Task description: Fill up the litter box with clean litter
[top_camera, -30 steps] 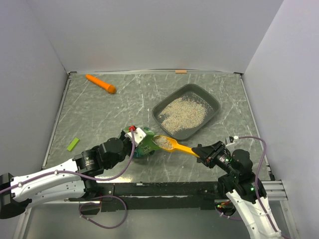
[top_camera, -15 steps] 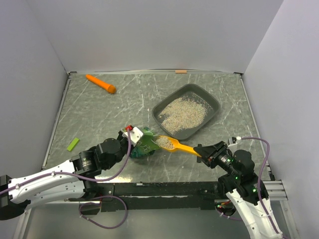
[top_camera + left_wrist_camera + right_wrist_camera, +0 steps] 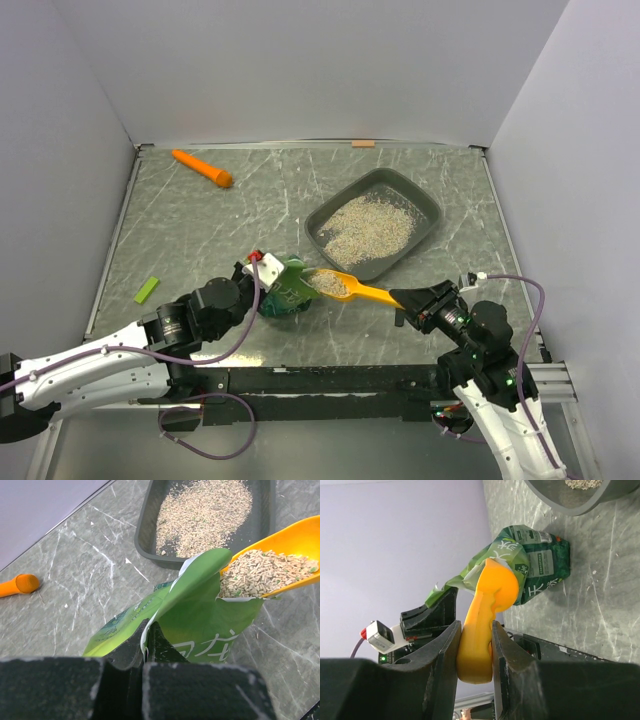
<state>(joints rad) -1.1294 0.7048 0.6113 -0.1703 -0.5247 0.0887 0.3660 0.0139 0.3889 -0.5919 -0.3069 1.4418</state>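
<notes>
The dark grey litter box point(image 3: 432, 214) sits at the back right, with clean litter point(image 3: 365, 231) spread over its floor; it also shows in the left wrist view point(image 3: 146, 540). My left gripper point(image 3: 268, 278) is shut on the edge of the green bag point(image 3: 290, 291), pinching the rim point(image 3: 145, 642) and holding its mouth open. My right gripper point(image 3: 404, 303) is shut on the handle of the orange scoop point(image 3: 350, 290), whose bowl is heaped with litter point(image 3: 260, 575) at the bag's mouth. The scoop also shows in the right wrist view point(image 3: 482, 625).
An orange carrot-shaped thing point(image 3: 202, 167) lies at the back left. A small green strip point(image 3: 147, 289) lies near the left edge. The table's front edge and black rail run just below the bag. Walls close in the table on three sides.
The bag's mouth and the scoop's bowl have stayed nearly in place. The left gripper has stayed nearly in place with the bag.
</notes>
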